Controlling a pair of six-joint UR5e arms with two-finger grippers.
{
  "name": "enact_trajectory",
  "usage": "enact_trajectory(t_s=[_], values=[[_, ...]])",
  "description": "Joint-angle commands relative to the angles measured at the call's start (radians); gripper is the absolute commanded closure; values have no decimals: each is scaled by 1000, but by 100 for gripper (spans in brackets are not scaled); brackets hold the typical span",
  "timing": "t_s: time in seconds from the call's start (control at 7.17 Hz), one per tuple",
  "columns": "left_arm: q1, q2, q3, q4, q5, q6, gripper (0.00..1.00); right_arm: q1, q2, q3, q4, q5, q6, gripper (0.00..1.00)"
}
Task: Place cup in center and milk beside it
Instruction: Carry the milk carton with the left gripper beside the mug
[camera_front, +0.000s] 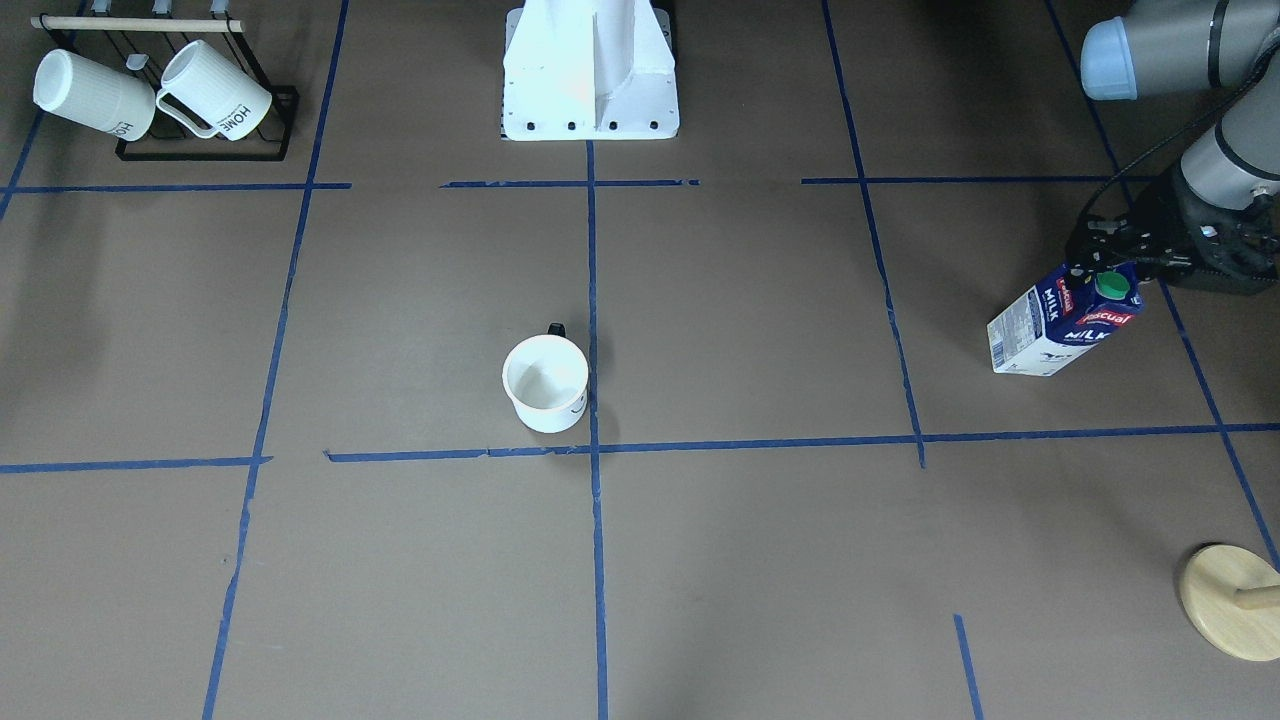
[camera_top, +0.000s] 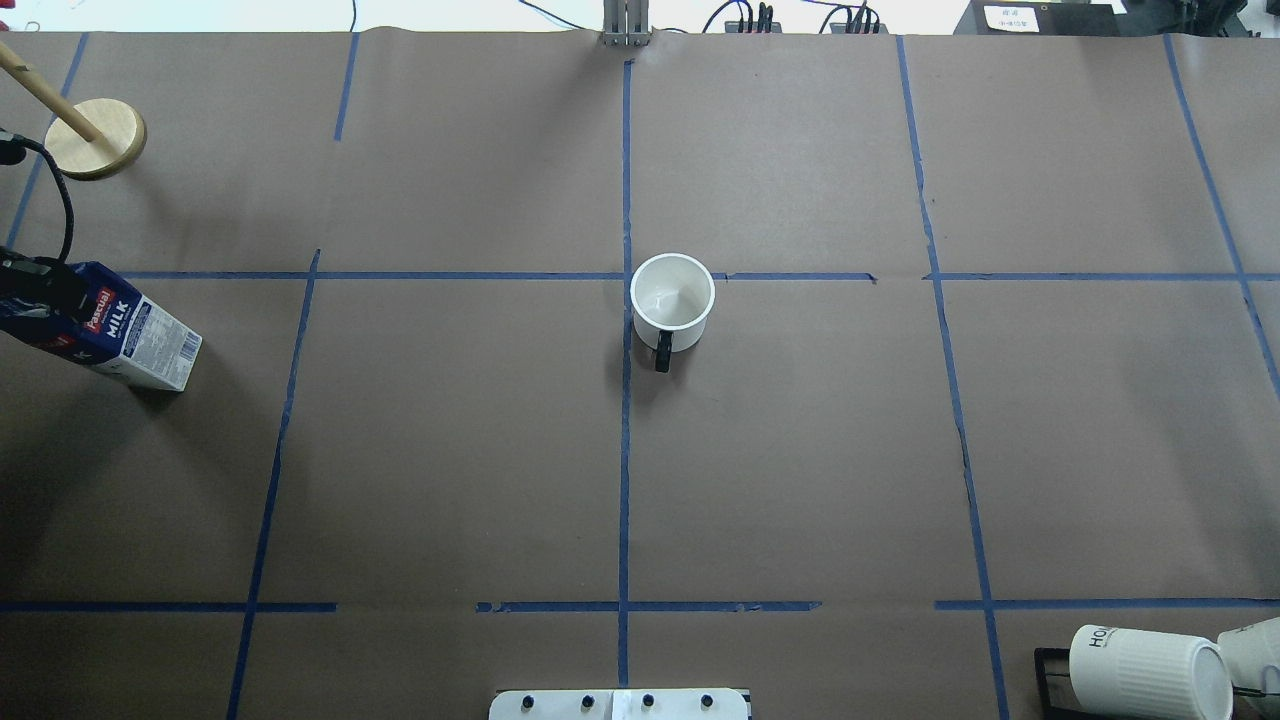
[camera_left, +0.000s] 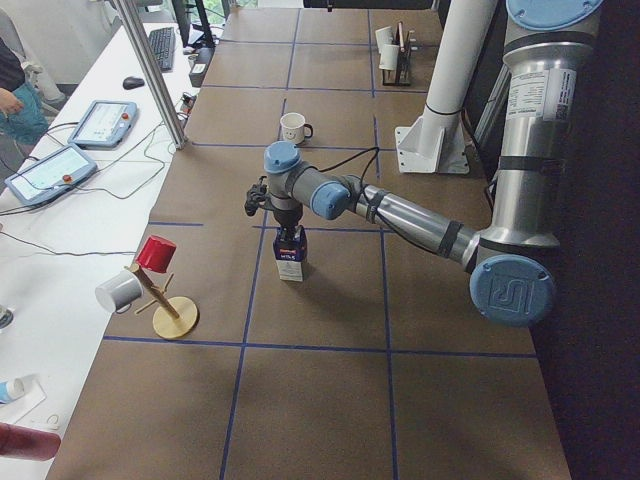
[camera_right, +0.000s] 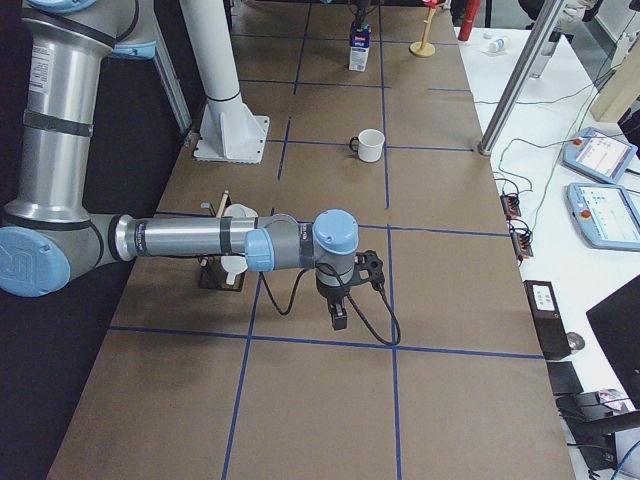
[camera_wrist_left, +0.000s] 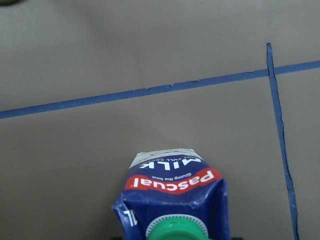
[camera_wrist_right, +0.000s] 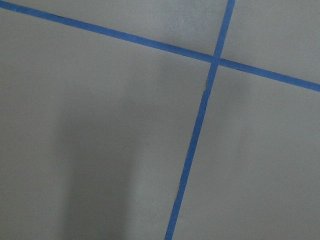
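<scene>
One cup (camera_front: 545, 385), empty and upright, sits a hair left of the center (camera_front: 595, 450) tape crossing in the front view. One milk (camera_front: 1050, 330) is way off by the right edge, with the left gripper (camera_front: 1110, 262) clamped on its gabled top. Loads of bare brown paper (camera_front: 760, 330) between them. Two ribbed mugs (camera_front: 215, 92) sit tilted on a rack (camera_front: 200, 157) upper left. One wooden stand (camera_front: 1225, 600) lower right. The right gripper (camera_right: 340, 318) hangs low over the table, can't tell about its jaws.
</scene>
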Motion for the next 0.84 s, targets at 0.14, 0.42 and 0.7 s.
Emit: enact_trajectory(t_s=[0.14, 0.42, 0.7], values=[[0, -191, -18, 181, 0, -8, 54, 0, -2, 0, 0, 2, 1, 1], [22, -402, -24, 396, 1, -81, 54, 0, -3, 2, 0, 2, 4, 0], [187, -591, 6, 424, 105, -351, 54, 0, -3, 2, 0, 2, 5, 1]])
